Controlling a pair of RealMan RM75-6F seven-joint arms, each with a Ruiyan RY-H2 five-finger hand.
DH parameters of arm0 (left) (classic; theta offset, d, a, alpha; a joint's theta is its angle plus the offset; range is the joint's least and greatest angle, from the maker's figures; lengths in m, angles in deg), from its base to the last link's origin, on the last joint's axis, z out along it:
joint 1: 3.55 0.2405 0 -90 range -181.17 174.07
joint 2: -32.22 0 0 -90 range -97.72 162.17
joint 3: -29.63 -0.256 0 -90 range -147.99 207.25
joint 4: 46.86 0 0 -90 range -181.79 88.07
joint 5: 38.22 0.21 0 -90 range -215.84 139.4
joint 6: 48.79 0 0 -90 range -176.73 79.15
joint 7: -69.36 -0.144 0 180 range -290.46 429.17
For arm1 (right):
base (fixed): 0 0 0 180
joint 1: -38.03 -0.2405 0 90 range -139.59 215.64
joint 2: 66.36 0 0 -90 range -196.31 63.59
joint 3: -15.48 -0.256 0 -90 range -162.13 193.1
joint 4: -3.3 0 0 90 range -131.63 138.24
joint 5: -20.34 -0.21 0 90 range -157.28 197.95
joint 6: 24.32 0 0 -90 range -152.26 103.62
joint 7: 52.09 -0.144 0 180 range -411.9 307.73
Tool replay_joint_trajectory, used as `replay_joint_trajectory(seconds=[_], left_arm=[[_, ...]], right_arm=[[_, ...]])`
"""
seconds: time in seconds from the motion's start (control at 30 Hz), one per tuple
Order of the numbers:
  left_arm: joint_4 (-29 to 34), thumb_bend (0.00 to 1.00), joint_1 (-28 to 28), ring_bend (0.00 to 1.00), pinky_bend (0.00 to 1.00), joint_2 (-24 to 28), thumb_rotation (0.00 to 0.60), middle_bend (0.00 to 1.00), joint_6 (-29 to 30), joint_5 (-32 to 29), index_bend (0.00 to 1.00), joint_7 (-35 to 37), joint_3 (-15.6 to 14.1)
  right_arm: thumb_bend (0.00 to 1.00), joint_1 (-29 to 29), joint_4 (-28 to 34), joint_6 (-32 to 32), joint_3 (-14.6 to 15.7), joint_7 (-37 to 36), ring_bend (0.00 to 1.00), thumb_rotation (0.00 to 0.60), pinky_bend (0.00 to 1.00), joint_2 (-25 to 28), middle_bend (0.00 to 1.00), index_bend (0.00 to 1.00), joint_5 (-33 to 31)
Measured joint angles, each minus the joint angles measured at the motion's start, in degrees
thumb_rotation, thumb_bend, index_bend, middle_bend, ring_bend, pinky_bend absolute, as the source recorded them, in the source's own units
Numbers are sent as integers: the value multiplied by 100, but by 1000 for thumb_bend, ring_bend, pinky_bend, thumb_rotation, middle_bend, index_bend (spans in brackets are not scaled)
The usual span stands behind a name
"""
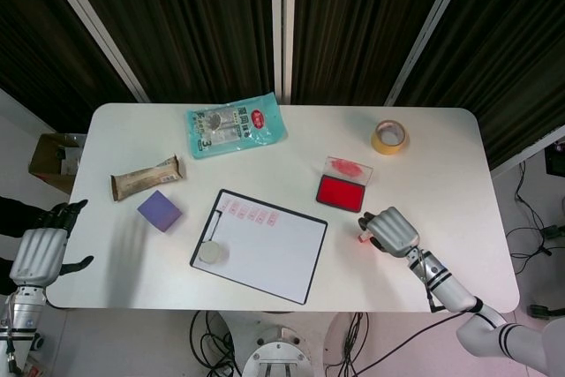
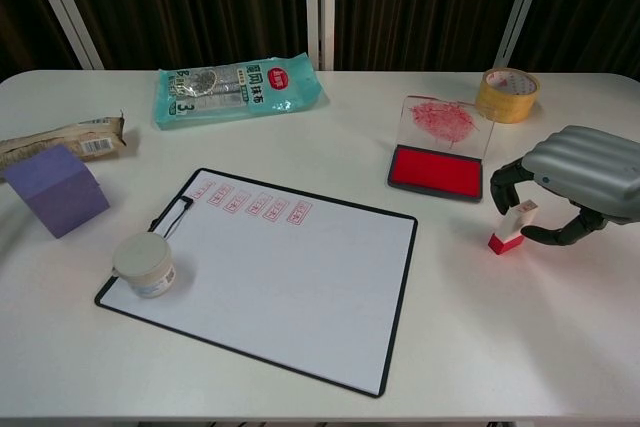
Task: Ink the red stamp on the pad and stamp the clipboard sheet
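Note:
The red stamp (image 2: 509, 228) stands upright on the table just right of the open red ink pad (image 2: 436, 171); in the head view the stamp (image 1: 362, 237) is mostly hidden under my right hand (image 1: 389, 229). My right hand (image 2: 577, 178) hovers over the stamp with fingers and thumb curled on either side of its top, and no firm grip shows. The clipboard sheet (image 2: 290, 277) lies at centre with several red marks along its top edge. My left hand (image 1: 40, 253) hangs off the table's left edge, fingers apart and holding nothing.
A small round jar (image 2: 144, 264) sits on the clipboard's left corner. A purple block (image 2: 55, 187), a snack bar (image 1: 146, 177) and a teal packet (image 2: 238, 89) lie to the left and back. A tape roll (image 2: 507, 94) sits behind the pad.

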State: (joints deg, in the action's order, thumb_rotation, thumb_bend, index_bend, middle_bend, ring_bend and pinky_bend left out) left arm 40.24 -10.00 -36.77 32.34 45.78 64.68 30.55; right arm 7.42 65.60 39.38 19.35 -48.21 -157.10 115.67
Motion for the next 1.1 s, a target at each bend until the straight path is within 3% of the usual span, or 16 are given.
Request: replay_joint_trajectory(seconds=[0.23,0.5,0.73,0.93,1.1], left_arm=[[-17,0,-12,120,227,2,600,154,-13,14,111,43,4],[10,0,-24,121,228,27,600,155,-23,16,111,34,11],[39,0,-27,121,229,54,600,154,-21,22,111,30,13],[37,0,-39,120,231,49,600,155,-42,29,111,38,8],[24,0,-44,121,238,18,600,140,-23,45,111,42,15]], right_arm=[[263,-15,-21,-41,6,4,887,600,970,-31,484,510,-15],[318,1,-92,74,-57,47,906,600,989,-132,618,663,-35],[371,9,-161,267,-146,-62,919,600,999,-174,661,723,-28],[416,-81,-90,318,-326,-205,941,600,1000,-78,709,780,-94],[429,-262,45,-88,-570,-233,970,600,1000,11,739,830,-436]])
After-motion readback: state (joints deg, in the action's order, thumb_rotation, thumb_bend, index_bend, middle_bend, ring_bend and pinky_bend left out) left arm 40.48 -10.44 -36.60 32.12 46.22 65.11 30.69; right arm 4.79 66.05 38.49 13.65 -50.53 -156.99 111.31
